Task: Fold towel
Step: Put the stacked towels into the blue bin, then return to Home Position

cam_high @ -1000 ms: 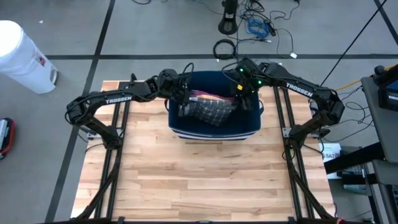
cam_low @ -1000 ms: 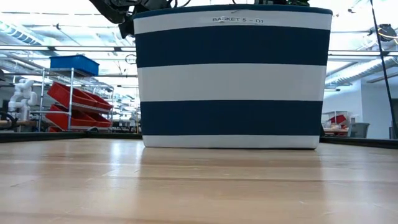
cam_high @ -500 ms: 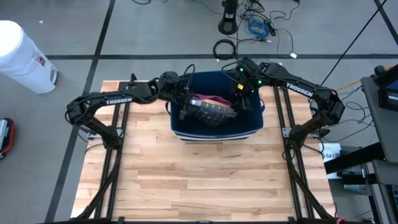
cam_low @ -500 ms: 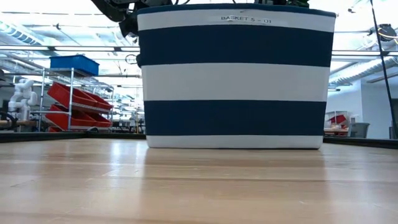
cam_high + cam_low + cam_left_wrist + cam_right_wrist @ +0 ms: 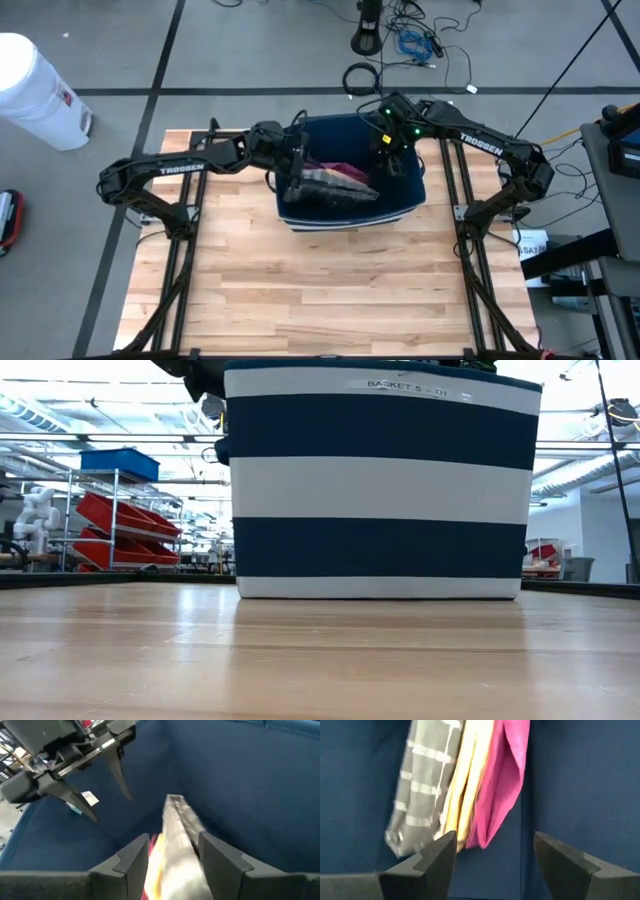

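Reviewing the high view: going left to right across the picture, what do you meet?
White bin on the floor → left arm → left gripper at the basket's left wall → grey checked towel inside the blue basket → right gripper → right arm.

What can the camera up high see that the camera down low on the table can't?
Only the high view looks inside the basket: a dark checked towel, something pink, and the left end effector and right end effector reaching in. Only the low view shows the basket's label and red bins behind. Both show the basket on the wooden table.
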